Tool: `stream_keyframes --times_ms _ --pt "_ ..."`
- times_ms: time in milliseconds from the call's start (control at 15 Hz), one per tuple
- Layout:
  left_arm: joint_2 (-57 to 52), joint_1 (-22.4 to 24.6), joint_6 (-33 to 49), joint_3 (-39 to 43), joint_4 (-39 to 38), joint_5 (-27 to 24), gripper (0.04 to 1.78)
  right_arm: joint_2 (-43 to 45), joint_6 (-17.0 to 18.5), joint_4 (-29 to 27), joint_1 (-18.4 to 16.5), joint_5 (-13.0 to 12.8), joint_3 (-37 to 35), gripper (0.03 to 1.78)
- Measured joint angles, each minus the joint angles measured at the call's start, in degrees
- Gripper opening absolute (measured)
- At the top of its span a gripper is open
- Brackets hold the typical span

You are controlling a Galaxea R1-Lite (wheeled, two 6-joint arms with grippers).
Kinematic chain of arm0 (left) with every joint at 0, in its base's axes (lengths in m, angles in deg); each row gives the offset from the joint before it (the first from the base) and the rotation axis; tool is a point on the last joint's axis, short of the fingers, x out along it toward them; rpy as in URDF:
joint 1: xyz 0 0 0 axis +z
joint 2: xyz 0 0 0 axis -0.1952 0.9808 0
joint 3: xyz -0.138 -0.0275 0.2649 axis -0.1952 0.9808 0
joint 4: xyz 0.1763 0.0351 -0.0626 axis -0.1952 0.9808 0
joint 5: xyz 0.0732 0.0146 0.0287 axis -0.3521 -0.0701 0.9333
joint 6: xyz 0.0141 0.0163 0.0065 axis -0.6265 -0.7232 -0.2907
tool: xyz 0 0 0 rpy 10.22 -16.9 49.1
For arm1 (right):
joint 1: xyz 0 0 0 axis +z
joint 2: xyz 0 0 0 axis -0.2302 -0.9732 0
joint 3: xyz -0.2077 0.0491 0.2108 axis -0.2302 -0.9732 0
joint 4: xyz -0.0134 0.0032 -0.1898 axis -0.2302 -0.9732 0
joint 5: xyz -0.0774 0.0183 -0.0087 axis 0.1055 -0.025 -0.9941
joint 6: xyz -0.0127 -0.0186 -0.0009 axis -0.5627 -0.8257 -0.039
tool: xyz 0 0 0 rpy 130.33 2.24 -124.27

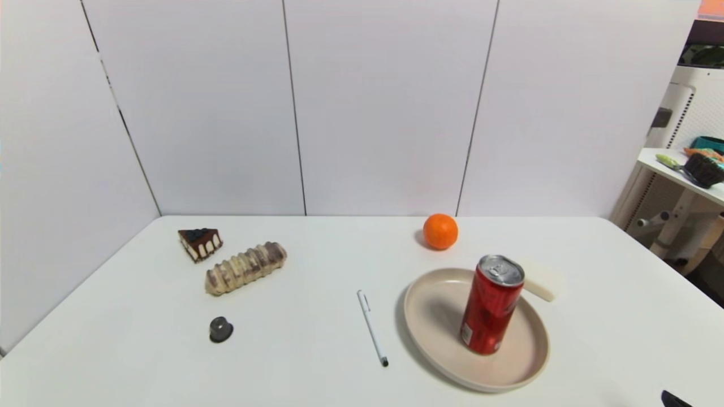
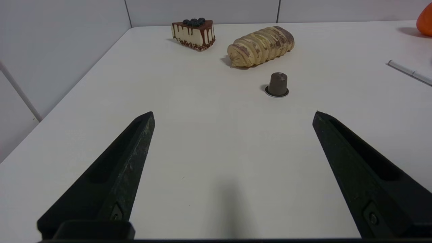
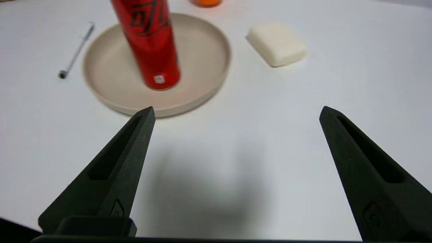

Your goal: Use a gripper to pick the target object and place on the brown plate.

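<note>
On brown plate (image 1: 430, 316): red can (image 1: 491, 305) upright, silver top up | right gripper (image 3: 236, 111), left gripper (image 2: 233, 114) spread wide, empty

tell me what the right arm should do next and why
Probably nothing more than pull back a little further and park. The red can already stands upright inside the brown plate, and the right gripper is open, empty and clear of the plate's near rim. The left gripper is open too, over bare table by the coffee capsule.
</note>
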Motion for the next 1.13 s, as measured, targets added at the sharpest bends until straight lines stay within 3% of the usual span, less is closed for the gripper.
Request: stream_keyframes --times_ms 200,467,733,1133 --pt "0.0 0.0 0.0 0.0 -0.02 0.02 1.69 13.35 -2.36 -0.98 -3.47 -1.94 -6.53 1.69" --pt "0.0 0.0 -0.02 0.0 0.0 0.02 1.69 26.77 -3.25 -3.82 -4.57 -5.0 -10.42 1.69" --pt "0.0 0.0 0.0 0.0 0.0 0.02 1.69 30.14 2.67 -3.71 -4.67 -7.2 -10.92 1.69" --pt "0.0 0.0 0.0 0.0 0.0 0.0 1.69 30.76 1.52 -3.71 -4.69 -7.2 -10.97 1.69"
